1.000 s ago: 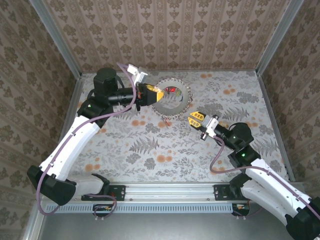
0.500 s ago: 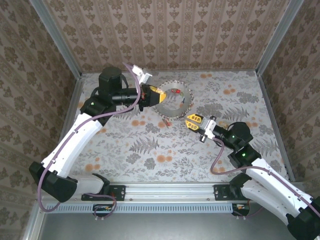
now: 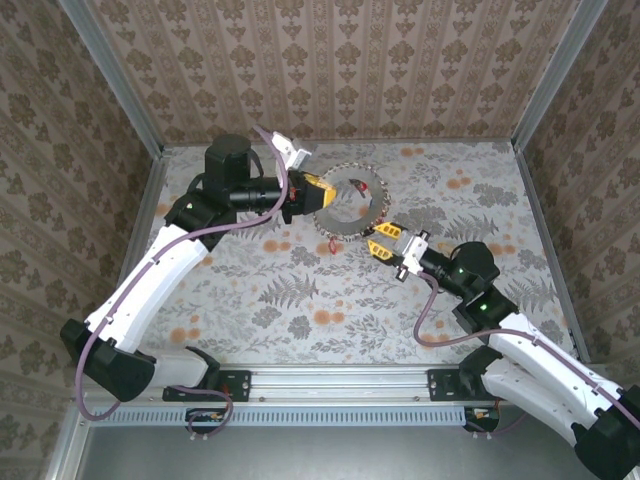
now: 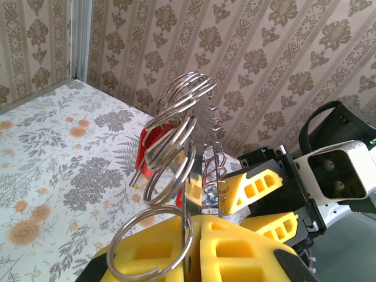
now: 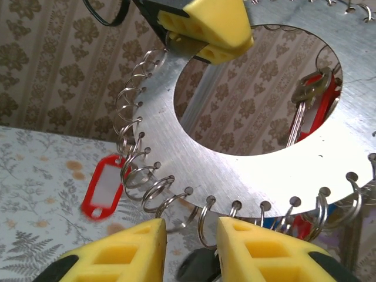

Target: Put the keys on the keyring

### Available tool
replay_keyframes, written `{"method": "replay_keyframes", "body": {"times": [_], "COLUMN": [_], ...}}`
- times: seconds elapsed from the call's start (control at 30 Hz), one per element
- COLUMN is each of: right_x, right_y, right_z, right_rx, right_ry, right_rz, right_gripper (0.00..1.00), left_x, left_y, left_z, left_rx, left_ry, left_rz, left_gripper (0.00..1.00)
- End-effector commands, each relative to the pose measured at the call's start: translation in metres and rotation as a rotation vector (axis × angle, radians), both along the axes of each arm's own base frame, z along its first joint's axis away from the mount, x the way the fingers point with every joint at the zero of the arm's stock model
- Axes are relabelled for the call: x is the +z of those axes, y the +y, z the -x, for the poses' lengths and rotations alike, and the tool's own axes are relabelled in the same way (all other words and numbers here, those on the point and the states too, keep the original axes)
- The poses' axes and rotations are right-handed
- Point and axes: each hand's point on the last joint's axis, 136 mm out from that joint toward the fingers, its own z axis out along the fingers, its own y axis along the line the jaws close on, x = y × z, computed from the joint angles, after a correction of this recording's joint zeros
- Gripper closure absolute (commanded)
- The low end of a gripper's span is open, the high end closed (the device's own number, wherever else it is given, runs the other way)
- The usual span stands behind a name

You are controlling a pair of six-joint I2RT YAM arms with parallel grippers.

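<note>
One keyring [image 3: 348, 222] is held above the table [image 3: 300, 295] in the upper centre of the top view. It is a flat silver disc with a wide round hole, and its rim is drilled with small holes, many threaded with a wire split ring [image 5: 154, 191]. Two red plastic tags show in the right wrist view. One [image 5: 104, 191] dangles at lower left; the other [image 5: 320, 111] sits with a silver key [image 5: 305, 97], seen through the hole at upper right. The left fingers [image 3: 315, 189] pinch the disc's rim on its left side. The right fingers [image 5: 126, 252] are spread just under the lower rim, with wire rings hanging above the gap between them; whether they touch cannot be told.
</note>
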Motion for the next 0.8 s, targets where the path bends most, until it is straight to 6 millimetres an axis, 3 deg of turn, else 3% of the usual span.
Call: {"method": "replay_keyframes", "body": {"times": [0.0, 0.43, 0.77], "right_x": [-0.002, -0.013, -0.006], "right_y": [-0.009, -0.009, 0.002], "right_z": [-0.006, 0.002, 0.018], "right_rx": [-0.070, -0.045, 0.060], "right_ry": [-0.016, 0.015, 0.012], "right_rz": [0.001, 0.018, 0.017], "right_gripper": [0.69, 0.69, 0.79], "left_x": [0.020, 0.017, 0.018], "left_y": [-0.002, -0.001, 0.000], "left_z": [0.008, 0.004, 0.001], "left_rx": [-0.033, -0.013, 0.002], "left_ry": [-0.059, -0.071, -0.073], "left_rz": [0.026, 0.009, 0.006], "left_gripper": [1.00, 1.00, 1.00]}}
